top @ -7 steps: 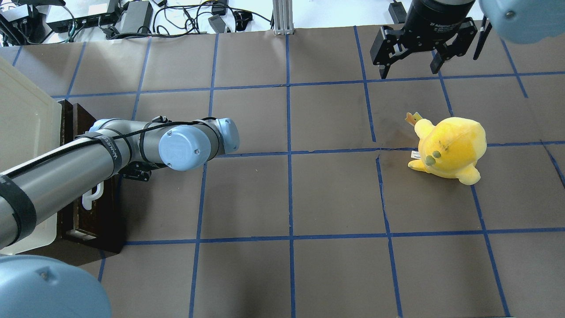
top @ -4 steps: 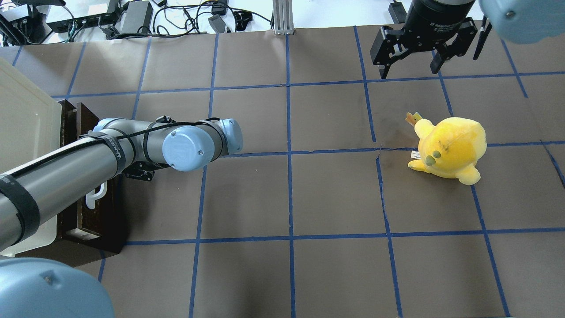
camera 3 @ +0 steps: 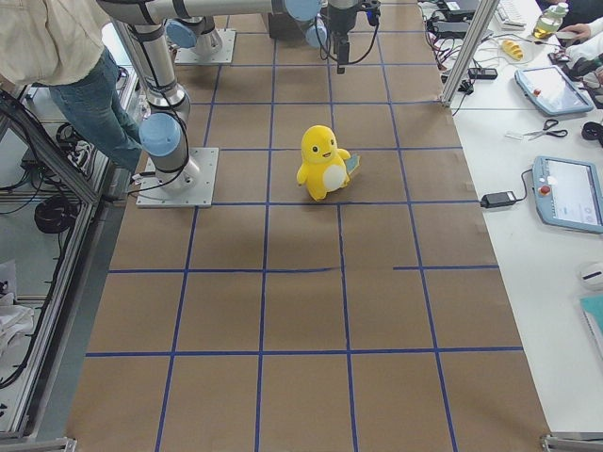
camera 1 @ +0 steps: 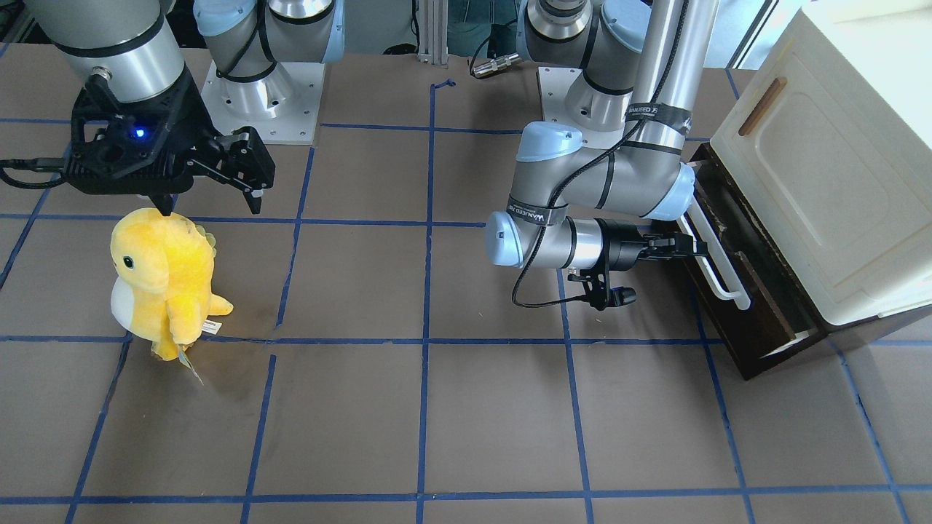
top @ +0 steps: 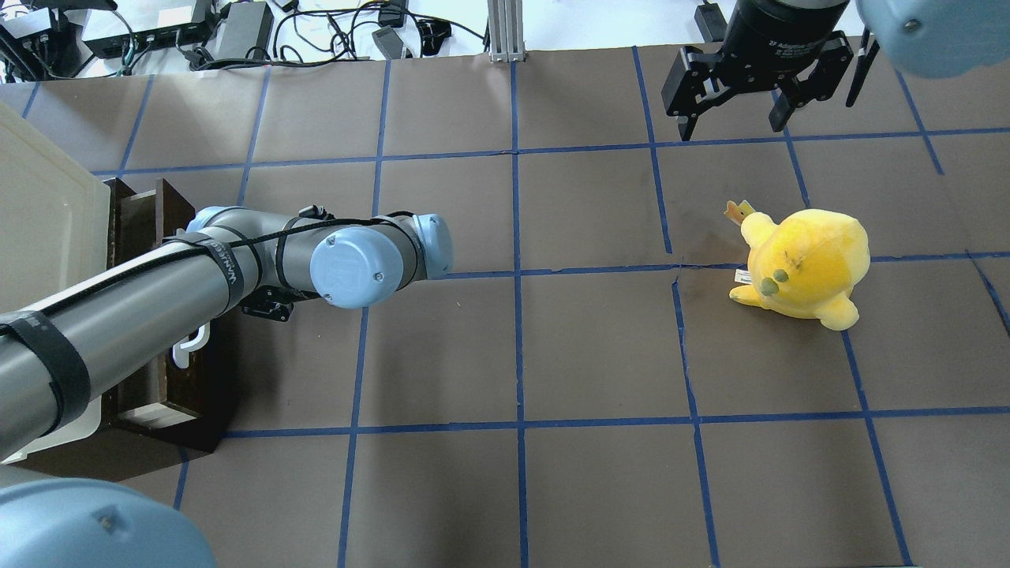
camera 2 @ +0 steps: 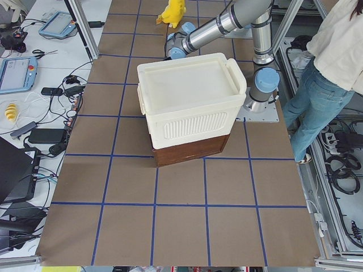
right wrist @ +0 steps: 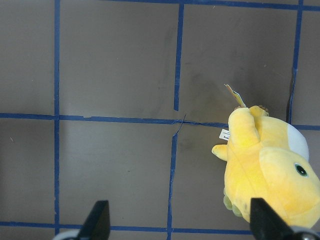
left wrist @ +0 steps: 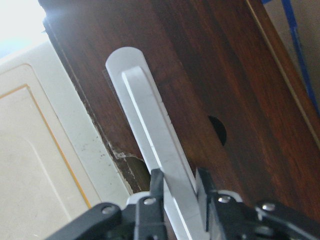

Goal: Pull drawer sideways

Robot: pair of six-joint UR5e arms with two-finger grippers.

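Brown-papered table [top: 552, 355], blue tape grid. Drawer [camera 1: 732, 331]: at the robot's left end, under cream cabinet [camera 1: 837, 182], partly out. It sits further out than a second ago, so the pull looks under way. Left gripper [left wrist: 180, 187]: fingers clamped on white handle [left wrist: 145, 115]. Right gripper [top: 731, 126]: fingers apart, empty, near plush [top: 805, 264].

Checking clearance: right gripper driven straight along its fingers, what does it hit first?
Bare table between the right gripper's fingers. One finger overlaps the yellow plush's edge in the wrist view, so it may clip that first; depth unclear.
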